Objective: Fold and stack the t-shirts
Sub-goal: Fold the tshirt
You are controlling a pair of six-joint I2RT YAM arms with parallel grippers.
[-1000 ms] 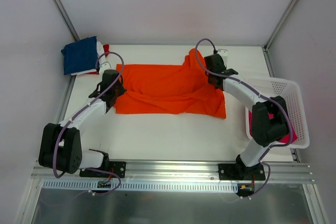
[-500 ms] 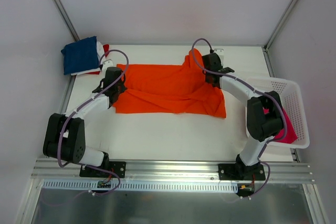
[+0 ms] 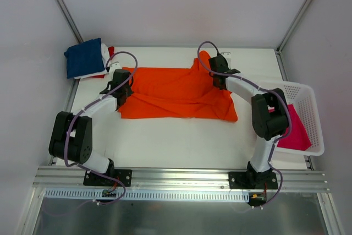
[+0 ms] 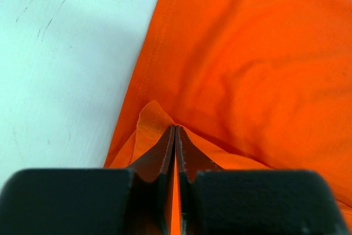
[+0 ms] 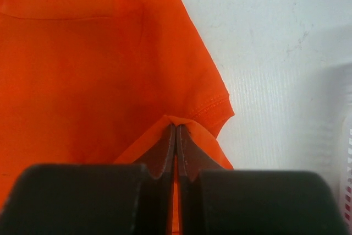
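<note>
left end effector: fingers together, clamped on a thin pinch of the orange t-shirt at its hemmed edge. A small peak of cloth stood up right at the tips.
right end effector: also pinched tight on the same shirt, on a raised fold just inside a stitched hem. Bare desk lay ahead and to its right.
shirt position: it lay spread on the desk between the two end effectors. Each one held a side partway along, and the rest ran both beyond them and back toward the arm bases, creased in the middle.
step (my read): fold, laying the held near part down over the shirt, away from the arm bases.
lift: I'd have raised both sides together, level, and only high enough to clear the lower layer.
tension: I'd have kept the span between the end effectors lightly taut so the creases pulled out, without yanking. Both grips looked shallow and could slip.
sleeve: a flap stuck out beyond the right end effector. I'd have wanted it tucked inside the fold, not trailing.
release: only once the carried edge sat square on the layer below.
stack: navy t-shirt sat on a folded pile, beyond and left of the left end effector. That's the drop target.
queue: pink t-shirt sat in the basket, behind and right of the right end effector.
</note>
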